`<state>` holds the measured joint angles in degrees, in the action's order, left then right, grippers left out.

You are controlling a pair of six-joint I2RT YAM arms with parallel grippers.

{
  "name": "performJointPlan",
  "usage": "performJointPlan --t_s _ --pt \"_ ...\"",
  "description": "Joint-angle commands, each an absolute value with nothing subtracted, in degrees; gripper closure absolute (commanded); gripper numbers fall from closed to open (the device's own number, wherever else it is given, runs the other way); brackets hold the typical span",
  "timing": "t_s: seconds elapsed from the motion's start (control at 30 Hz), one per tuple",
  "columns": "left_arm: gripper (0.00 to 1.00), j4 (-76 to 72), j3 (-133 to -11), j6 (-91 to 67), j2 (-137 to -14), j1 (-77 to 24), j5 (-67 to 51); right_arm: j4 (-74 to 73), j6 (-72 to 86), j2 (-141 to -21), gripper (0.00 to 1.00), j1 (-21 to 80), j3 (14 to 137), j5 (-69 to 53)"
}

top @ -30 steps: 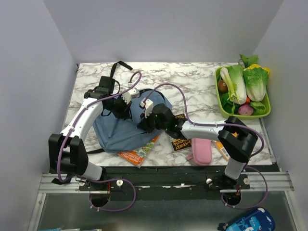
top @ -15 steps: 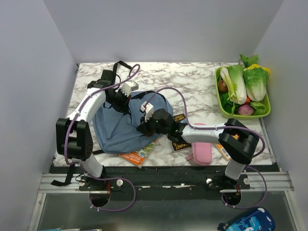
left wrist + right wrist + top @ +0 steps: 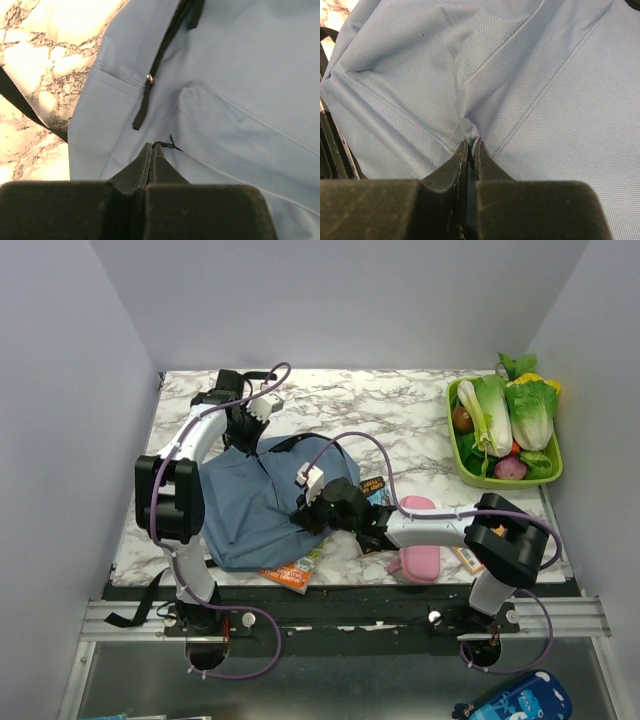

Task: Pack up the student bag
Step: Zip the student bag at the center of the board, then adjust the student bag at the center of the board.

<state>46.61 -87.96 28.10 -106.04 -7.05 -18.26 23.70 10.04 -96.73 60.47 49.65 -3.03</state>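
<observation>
I see the bag (image 3: 245,510) lying flat on the left half of the tabletop (image 3: 400,420). It reaches close to the near edge. My left gripper (image 3: 152,147) is at the bag's far end. Its jaws are squeezed tight on a thin black cord, near the black zipper (image 3: 166,42). My right gripper (image 3: 470,142) is on the bag's right side, and it pinches a small fold of cloth. A book (image 3: 288,576) peeks out from under the bag at the near edge. A pink case (image 3: 418,552) lies to the right, apart from the bag. A green tray (image 3: 490,480) of veggies sits in the far right corner.
</observation>
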Motion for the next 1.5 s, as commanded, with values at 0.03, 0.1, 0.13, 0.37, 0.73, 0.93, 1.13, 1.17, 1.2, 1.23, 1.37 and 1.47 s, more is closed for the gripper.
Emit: performJointPlan --t_s 0.03,0.1,0.13,0.37,0.73,0.93,1.13,1.17,1.2,1.23,1.37,1.47 --pt "1.0 39.28 -93.6 25.4 -111.44 -5.45 -8.87 18.37 10.81 -95.19 0.98 62.67 48.69 -4.66" --pt "0.96 40.42 -95.18 23.74 -112.06 -5.45 -11.5 16.89 11.95 -94.84 0.81 62.67 50.61 -3.0" --pt "0.76 41.65 -95.53 23.12 -111.97 -5.45 -12.38 16.35 12.3 -94.4 0.75 62.58 51.41 -1.86" --pt "0.12 48.6 -90.89 21.8 -99.18 -3.43 -20.03 9.94 11.34 -90.35 0.38 51.79 58.96 1.5" --pt "0.01 54.93 -68.92 27.68 -89.91 13.26 -18.9 -11.78 5.19 -107.84 0.28 38.06 82.35 7.74" --pt "0.01 54.06 -62.23 26.72 -90.08 13.45 -22.22 -15.29 4.75 -112.76 0.28 37.35 84.37 5.63" --pt "0.62 50.81 -66.26 22.69 -96.58 13.45 -23.38 -15.29 7.64 -112.94 0.45 37.0 83.15 1.06" --pt "0.74 50.45 -67.75 21.98 -98.51 13.27 -22.86 -15.29 8.26 -112.24 0.57 37.0 82.27 0.79" --pt "0.84 50.36 -72.03 21.1 -99.48 13.18 -22.76 -14.34 8.61 -111.45 0.63 37.0 81.57 0.53" --pt "0.99 50.97 -74.68 20.4 -100.45 13.01 -22.76 -13.54 8.79 -110.23 0.69 37.0 80.52 0.44" --pt "1.0 52.99 -89.97 15.92 -105.98 11.78 -23.2 -10.99 10.54 -102.07 0.93 37.0 77.0 0.26" --pt "1.0 55.54 -103.85 14.33 -110.46 9.07 -23.03 -10.9 12.12 -98.01 0.96 37.0 75.33 -2.98"
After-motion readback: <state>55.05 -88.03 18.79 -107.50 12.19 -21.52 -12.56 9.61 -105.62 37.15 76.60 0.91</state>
